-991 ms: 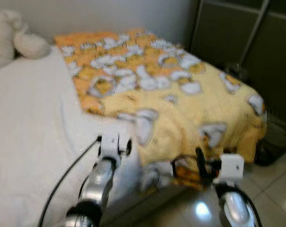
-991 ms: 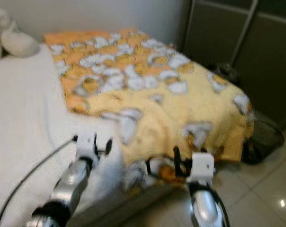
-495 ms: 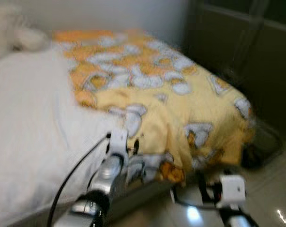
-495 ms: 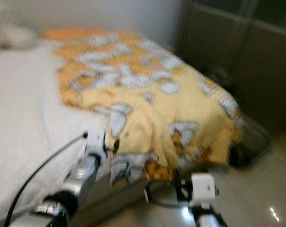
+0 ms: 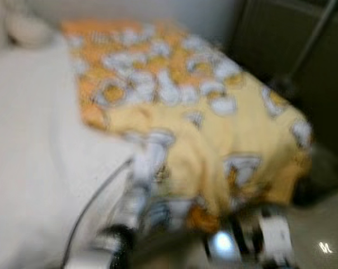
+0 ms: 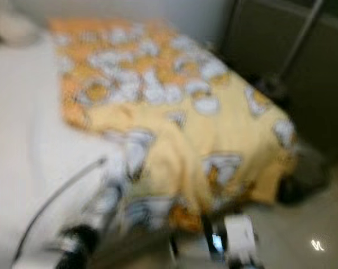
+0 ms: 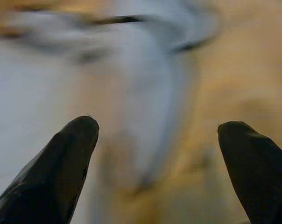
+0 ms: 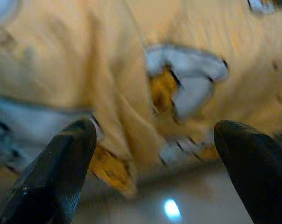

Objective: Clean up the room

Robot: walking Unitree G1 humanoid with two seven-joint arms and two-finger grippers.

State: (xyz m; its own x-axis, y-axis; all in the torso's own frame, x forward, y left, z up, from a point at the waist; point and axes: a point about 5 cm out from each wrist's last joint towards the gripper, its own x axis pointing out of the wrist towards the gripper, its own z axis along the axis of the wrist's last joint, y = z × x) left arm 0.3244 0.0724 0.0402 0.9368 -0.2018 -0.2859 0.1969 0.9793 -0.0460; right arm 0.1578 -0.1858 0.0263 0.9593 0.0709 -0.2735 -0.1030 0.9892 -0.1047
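A yellow and orange blanket (image 5: pixel 202 106) with white cartoon figures covers the right side of the bed, and its near corner hangs crumpled over the bed's foot. My left gripper (image 5: pixel 158 148) reaches over the white sheet (image 5: pixel 29 145) to the blanket's bunched edge. In the left wrist view it is open (image 7: pixel 157 126), with the blanket (image 7: pixel 234 70) just ahead of it. My right gripper (image 5: pixel 243 228) is low, by the hanging corner. It is open in the right wrist view (image 8: pixel 155 126), facing that corner (image 8: pixel 187 88) above the floor. All views are blurred.
A pale plush toy (image 5: pixel 23 28) lies at the head of the bed. Dark wardrobe doors (image 5: pixel 303 50) stand on the right, with a dark bag (image 5: pixel 323 174) on the glossy tiled floor (image 5: pixel 325 230) beside the bed's foot.
The head camera has shaken and the picture has blurred more. My left gripper has moved rightward to the blanket's bunched edge, and my right gripper has dropped lower beside the hanging corner.
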